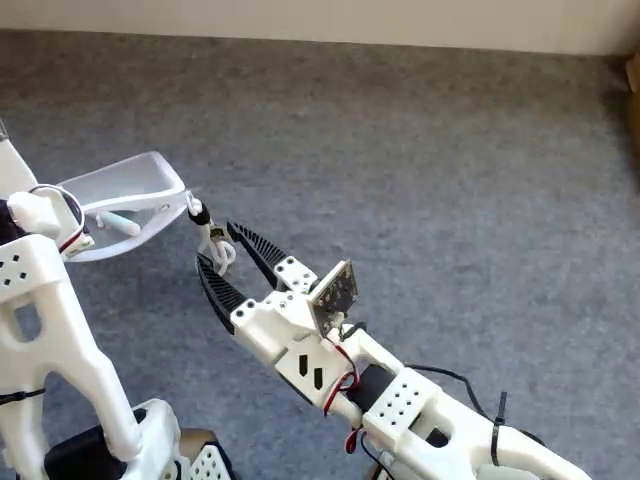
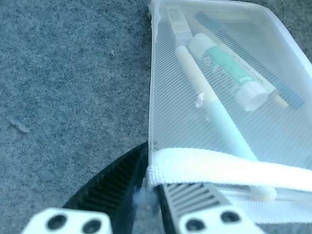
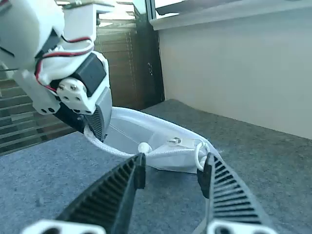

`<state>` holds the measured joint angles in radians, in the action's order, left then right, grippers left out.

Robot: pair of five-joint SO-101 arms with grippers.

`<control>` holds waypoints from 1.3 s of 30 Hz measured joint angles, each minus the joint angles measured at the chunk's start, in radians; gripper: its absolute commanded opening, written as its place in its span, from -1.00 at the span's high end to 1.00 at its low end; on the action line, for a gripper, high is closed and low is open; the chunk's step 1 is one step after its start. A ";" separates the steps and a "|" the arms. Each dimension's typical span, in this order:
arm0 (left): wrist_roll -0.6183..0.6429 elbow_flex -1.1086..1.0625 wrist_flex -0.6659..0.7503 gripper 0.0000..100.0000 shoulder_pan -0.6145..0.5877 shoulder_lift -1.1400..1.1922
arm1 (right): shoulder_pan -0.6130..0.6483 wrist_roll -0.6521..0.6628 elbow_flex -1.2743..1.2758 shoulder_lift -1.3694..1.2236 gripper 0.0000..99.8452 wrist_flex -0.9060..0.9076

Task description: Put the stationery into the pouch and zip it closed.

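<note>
The translucent white mesh pouch point(image 1: 125, 195) is held tilted above the grey carpet. My left gripper point(image 2: 151, 195) is shut on its white zip band point(image 2: 219, 168). Inside lie a pale green pen point(image 2: 217, 119), a glue stick point(image 2: 229, 70) and other pens. My right gripper point(image 1: 216, 246) is open at the pouch's free end. The white cord zip pull point(image 1: 214, 248) hangs between its black fingers. In the right wrist view the zip pull point(image 3: 197, 156) sits close to one fingertip point(image 3: 207, 168). There the right gripper point(image 3: 173, 163) faces the pouch point(image 3: 146, 139), with the left gripper point(image 3: 95, 119) behind it.
Grey carpet point(image 1: 430, 160) covers the whole work surface, with a pale wall point(image 1: 330, 18) along its far edge. The left arm's white body point(image 1: 50, 330) stands at the near left. The right arm point(image 1: 400, 400) stretches in from the near right.
</note>
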<state>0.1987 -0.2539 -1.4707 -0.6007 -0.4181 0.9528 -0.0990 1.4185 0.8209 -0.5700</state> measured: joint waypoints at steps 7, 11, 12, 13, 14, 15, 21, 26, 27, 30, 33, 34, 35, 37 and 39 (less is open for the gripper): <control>0.000 0.000 0.000 0.99 0.000 0.000 | 0.000 0.000 -0.054 -0.250 0.63 0.000; 0.000 0.000 0.000 0.99 0.000 0.000 | -0.028 0.000 -0.180 -0.451 0.63 0.000; 0.000 0.000 0.000 0.99 0.000 0.000 | -0.037 0.000 -0.210 -0.493 0.63 0.000; 0.000 0.000 0.000 0.99 0.000 0.000 | -0.043 0.000 -0.239 -0.531 0.63 0.000; 0.000 0.000 0.000 0.99 0.000 0.000 | -0.046 0.000 -0.267 -0.563 0.63 0.000; 0.000 0.000 0.000 0.99 0.000 0.000 | -0.051 0.000 -0.290 -0.588 0.63 0.000; 0.000 -0.028 0.028 0.99 0.000 -0.011 | -0.068 0.000 -0.381 -0.674 0.63 0.000; 0.000 -0.055 0.066 0.99 0.000 -0.011 | -0.068 0.000 -0.450 -0.741 0.63 0.000; 0.000 -0.057 0.066 0.99 0.000 -0.011 | -0.068 0.000 -0.466 -0.760 0.63 0.000; 0.000 -0.057 0.071 0.99 0.000 -0.011 | -0.068 0.000 -0.509 -0.810 0.63 0.000; 0.000 -0.057 0.071 0.99 0.000 -0.011 | -0.068 0.000 -0.546 -0.852 0.63 0.000; 0.000 -0.057 0.071 0.99 0.000 -0.011 | -0.068 0.000 -0.555 -0.859 0.63 0.000; 0.000 -0.057 0.072 0.99 0.000 -0.011 | -0.068 0.000 -0.562 -0.864 0.63 0.000; 0.000 -0.057 0.072 0.99 0.000 -0.011 | -0.074 0.000 -0.562 -0.865 0.63 -0.025; 0.000 -0.057 0.072 0.99 0.000 -0.011 | -0.086 0.000 -0.562 -0.865 0.63 -0.094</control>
<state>0.1987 -0.3107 -1.3986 -0.6007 -0.4289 0.8669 -0.0990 0.8569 -0.0445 -0.6636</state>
